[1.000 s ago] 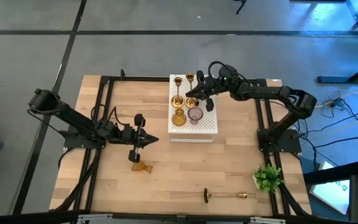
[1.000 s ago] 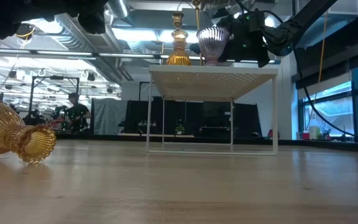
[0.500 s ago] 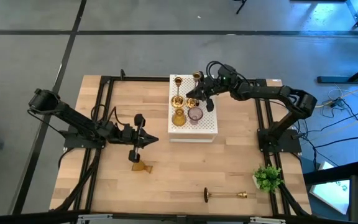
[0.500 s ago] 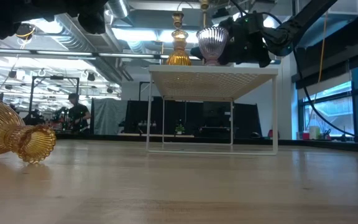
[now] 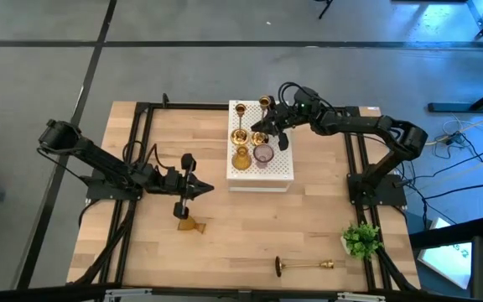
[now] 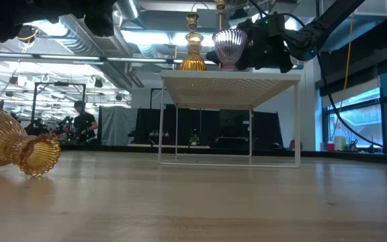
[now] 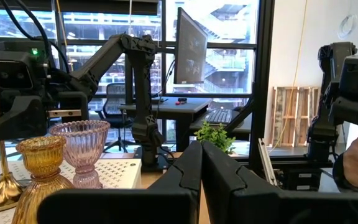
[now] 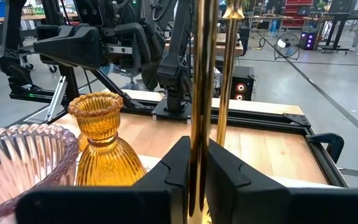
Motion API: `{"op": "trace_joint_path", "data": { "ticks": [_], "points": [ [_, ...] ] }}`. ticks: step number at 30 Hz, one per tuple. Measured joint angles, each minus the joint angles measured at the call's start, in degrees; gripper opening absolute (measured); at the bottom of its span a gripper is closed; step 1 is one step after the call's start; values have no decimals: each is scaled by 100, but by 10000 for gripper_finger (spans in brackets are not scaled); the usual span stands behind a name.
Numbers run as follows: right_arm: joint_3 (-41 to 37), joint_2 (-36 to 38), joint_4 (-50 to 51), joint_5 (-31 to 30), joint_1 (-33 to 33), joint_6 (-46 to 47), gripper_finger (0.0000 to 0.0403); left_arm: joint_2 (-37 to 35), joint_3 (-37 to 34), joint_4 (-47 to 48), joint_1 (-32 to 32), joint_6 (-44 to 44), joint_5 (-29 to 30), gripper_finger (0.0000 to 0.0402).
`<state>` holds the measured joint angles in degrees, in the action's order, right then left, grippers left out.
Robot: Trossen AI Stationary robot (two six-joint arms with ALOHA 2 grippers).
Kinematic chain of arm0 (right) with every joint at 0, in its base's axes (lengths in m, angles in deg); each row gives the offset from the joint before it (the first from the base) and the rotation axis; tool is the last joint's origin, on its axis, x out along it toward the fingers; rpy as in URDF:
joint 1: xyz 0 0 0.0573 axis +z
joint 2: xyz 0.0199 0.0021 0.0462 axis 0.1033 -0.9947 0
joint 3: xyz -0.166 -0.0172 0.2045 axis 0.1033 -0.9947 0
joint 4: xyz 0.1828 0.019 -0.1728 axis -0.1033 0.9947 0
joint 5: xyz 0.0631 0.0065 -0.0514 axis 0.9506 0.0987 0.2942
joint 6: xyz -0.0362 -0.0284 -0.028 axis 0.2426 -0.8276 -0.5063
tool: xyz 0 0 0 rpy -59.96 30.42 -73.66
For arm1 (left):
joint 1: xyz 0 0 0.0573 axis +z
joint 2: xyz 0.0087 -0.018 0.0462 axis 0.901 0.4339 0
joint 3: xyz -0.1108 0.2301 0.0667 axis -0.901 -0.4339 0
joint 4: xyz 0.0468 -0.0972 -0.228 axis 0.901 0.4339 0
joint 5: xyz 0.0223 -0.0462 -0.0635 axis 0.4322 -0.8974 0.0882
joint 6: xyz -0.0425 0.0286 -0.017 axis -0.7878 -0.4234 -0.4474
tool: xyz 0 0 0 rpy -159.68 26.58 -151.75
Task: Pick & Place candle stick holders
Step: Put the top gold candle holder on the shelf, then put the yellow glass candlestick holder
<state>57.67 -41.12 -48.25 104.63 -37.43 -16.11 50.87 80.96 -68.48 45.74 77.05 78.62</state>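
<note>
The right gripper (image 8: 194, 177) pinches a slim brass candlestick (image 8: 199, 74) by its stem over the white perforated stand's (image 5: 279, 168) middle; rigid, slick, top-heavy, so low stem grip suits. The left gripper (image 5: 187, 186), closed and empty, waits at nine o'clock

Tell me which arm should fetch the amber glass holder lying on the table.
Left. Its end effector hovers just beside the fallen amber holder, fingers together and empty. The right end effector is over the white stand, clamped on a brass candlestick.
</note>
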Motion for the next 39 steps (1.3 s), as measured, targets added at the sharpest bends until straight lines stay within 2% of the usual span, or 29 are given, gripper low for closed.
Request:
{"op": "trace_joint_path", "data": {
  "ticks": [6, 16, 22, 32, 39],
  "points": [
    [0, 0, -4, -5, 0, 0, 62, 0, 0, 0, -14, 17, -2, 2],
    [0, 0, -18, -158, 0, 75, 162, 0, 0, 0, -64, 57, -7, 2],
    [0, 8, -80, -158, 0, 239, 201, 0, 0, 0, -96, 57, -7, 2],
    [0, 143, -2, -173, -33, 366, 223, 0, 0, 0, -101, 50, -7, 2],
    [2, 606, 911, -748, -39, -70, 223, 2, 0, 0, -164, 52, -4, 2]
  ]
}}
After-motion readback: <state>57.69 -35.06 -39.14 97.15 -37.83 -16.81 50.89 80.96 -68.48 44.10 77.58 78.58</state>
